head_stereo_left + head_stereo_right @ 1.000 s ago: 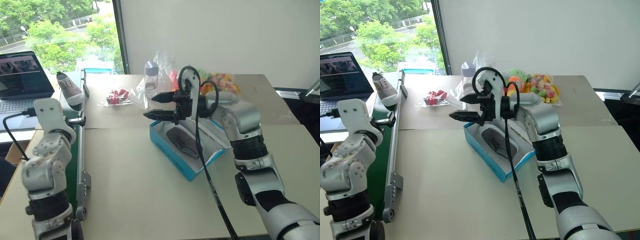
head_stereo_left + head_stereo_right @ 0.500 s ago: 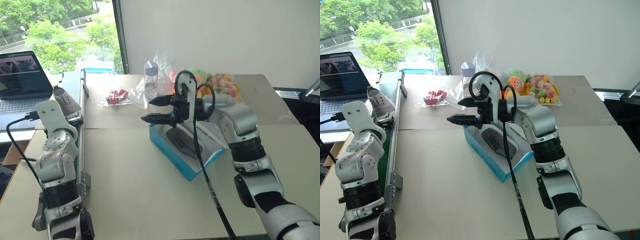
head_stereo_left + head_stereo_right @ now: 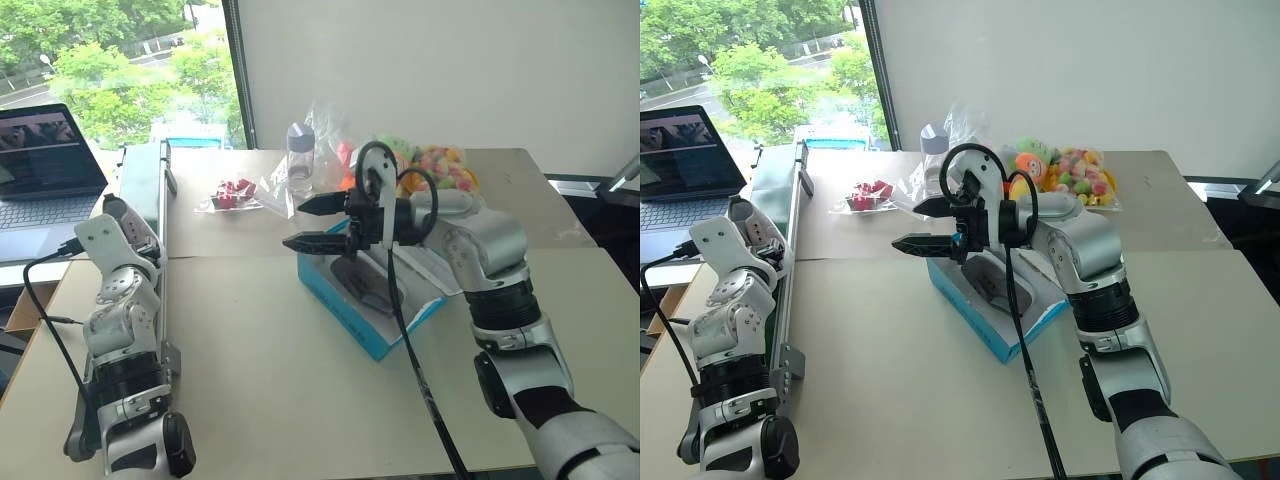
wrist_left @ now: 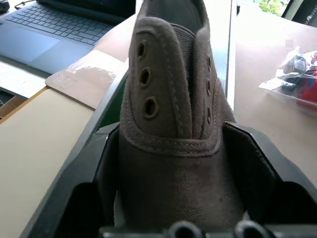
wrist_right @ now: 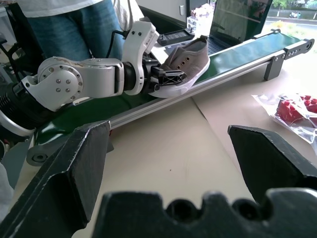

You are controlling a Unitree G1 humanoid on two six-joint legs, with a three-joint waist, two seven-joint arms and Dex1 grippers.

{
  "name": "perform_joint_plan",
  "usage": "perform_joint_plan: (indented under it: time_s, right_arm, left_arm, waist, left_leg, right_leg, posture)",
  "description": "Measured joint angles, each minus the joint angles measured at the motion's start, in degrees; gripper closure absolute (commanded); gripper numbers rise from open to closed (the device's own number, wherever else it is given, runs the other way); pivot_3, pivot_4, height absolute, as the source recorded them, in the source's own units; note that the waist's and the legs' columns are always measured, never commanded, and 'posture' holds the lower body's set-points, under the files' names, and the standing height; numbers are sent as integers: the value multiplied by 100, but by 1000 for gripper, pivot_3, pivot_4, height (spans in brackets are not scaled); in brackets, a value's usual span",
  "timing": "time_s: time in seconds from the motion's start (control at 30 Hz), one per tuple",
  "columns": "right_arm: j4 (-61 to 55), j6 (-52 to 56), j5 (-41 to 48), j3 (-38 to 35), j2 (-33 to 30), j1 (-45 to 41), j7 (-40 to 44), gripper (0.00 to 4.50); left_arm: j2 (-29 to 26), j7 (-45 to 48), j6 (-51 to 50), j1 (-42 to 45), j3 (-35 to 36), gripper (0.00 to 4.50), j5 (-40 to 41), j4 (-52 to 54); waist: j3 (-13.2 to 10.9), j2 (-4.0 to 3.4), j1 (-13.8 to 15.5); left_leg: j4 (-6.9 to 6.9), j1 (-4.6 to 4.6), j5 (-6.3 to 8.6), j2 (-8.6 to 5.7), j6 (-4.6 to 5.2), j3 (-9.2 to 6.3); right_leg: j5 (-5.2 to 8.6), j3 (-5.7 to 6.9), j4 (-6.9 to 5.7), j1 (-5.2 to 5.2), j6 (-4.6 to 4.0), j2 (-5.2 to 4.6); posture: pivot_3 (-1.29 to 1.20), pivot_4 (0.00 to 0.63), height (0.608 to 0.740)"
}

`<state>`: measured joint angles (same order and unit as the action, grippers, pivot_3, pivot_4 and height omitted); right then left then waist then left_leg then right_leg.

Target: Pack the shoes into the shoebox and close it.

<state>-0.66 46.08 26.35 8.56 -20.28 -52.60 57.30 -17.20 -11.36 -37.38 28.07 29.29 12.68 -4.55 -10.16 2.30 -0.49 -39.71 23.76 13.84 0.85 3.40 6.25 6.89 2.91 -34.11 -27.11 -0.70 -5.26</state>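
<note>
**Left gripper closes on sneaker over conveyor; one shoe already boxed**

Head views: The open blue shoebox (image 3: 372, 300) lies at an angle on the tan table (image 3: 300, 400), its long axis running from near centre toward the robot's right. One grey shoe inside the box (image 3: 365, 283) lies along that axis, partly hidden by the right gripper (image 3: 318, 223), which hovers above the box's left end with fingers spread wide and empty, pointing toward the robot's left. Behind the box stand a clear bottle (image 3: 302, 155), a bag of red pieces (image 3: 233, 194) and colourful plush toys (image 3: 440, 165). A green conveyor (image 3: 140, 185) runs along the table's left edge, a laptop (image 3: 45, 165) beyond it.

Left wrist view: The left gripper (image 4: 171, 163) is closing on the second shoe (image 4: 171, 129), its black fingers on both sides; the eyelets and tongue face the camera, the far end cut off.

Right wrist view: The shoe's long axis runs along the belt. A person in jeans (image 5: 84, 25) stands behind, cropped.
</note>
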Motion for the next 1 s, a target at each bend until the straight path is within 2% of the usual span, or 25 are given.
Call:
perform_joint_plan:
  time_s: [0.1,0.23,0.4,0.53,0.6,0.67,0.77,0.83,1.0]
  right_arm:
    - [-3,3,0,0,-1,0,-9,0]
    - [-3,4,-2,2,-1,0,-9,0]
    - [-3,3,-6,2,-1,0,-10,0]
    - [36,33,83,-101,98,-10,-155,0]
    - [266,170,329,-504,382,-152,-493,0]
    - [807,355,784,-1325,828,-571,-1171,0]
    - [1129,492,1108,-1848,1035,-960,-1684,0]
    - [1500,556,1297,-2229,1128,-1091,-2097,0]
    - [2124,589,1482,-2875,1199,-1220,-2929,0]
  left_arm:
    - [0,-8,50,-17,-2,3444,-7,12]
    - [0,-41,136,-74,-15,4490,-26,89]
    - [-2,2,255,-109,-175,4490,-107,164]
    - [46,412,485,-8,-425,4490,77,504]
    - [86,781,492,175,-666,4490,268,786]
    - [292,1171,451,440,-1072,4490,562,1192]
    - [445,1470,365,728,-1565,4490,774,1454]
    - [536,1509,309,868,-1657,4490,820,1465]
    - [878,1508,109,1249,-1884,4490,966,1468]
  waist:
    - [0,0,17]
    - [0,0,36]
    - [0,0,44]
    - [-1,2,50]
    - [-1,2,64]
    - [-1,2,87]
    - [-1,2,86]
    - [-1,2,32]
    - [-2,2,-17]
  left_leg:
    - [-1,1,0,-1,0,1]
    - [0,2,0,0,0,0]
    - [0,6,0,0,0,-2]
    - [-1,27,2,-1,2,-4]
    - [-3,46,1,-2,2,-6]
    - [-5,53,0,-3,2,-6]
    - [-2,51,4,-2,12,-4]
    - [0,50,-21,-1,61,-2]
    - [0,56,-23,1,67,-3]
  right_leg:
    - [-1,1,2,1,1,-2]
    - [0,3,2,0,0,-2]
    - [0,6,5,0,0,-2]
    - [-1,10,10,-14,0,-5]
    - [-3,13,9,-29,-3,-5]
    - [-6,14,11,-31,-4,-6]
    - [-5,14,13,-29,-4,-2]
    - [-5,10,12,-29,-3,6]
    - [-3,10,12,-29,1,14]
  posture:
    - [0,150,740]
    - [0,150,740]
    - [0,150,740]
    - [0,150,740]
    - [0,150,740]
    - [0,150,740]
    - [0,150,740]
    - [0,150,740]
    - [0,150,740]
